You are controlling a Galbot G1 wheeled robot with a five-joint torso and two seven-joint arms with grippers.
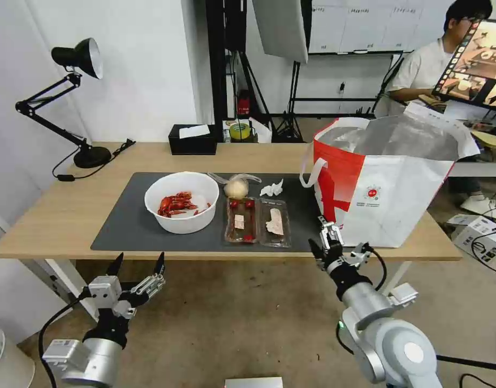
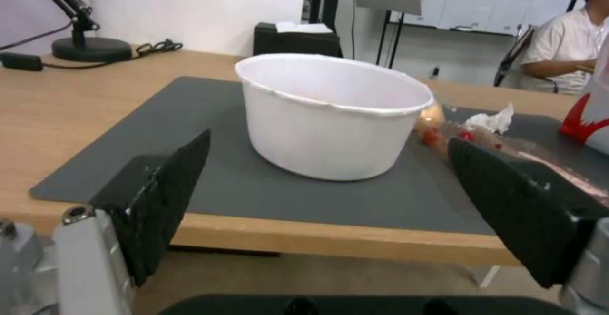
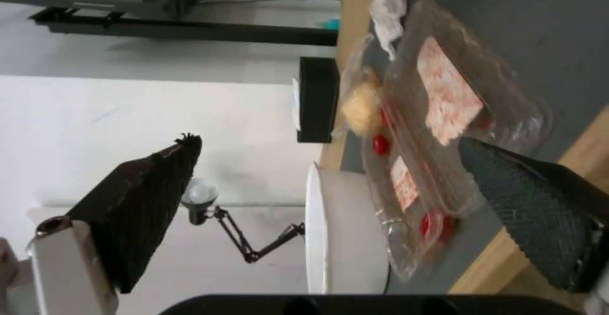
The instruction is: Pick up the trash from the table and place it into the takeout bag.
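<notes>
Table (image 1: 70, 210): light wood, matt; mat (image 1: 129, 226) dark grey, matt. Bowl (image 1: 181, 202) smooth white plastic; hinged tray (image 1: 257, 222) clear, glossy. Takeout bag (image 1: 388, 194) lining: shiny silver foil.

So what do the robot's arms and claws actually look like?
Both arms are rounded silver-grey metal tubes with black cables looping beside them. The left gripper and right gripper each have a silver mechanism ending in two black fingers with ribbed, textured pads. A small green light glows on the right arm.
</notes>
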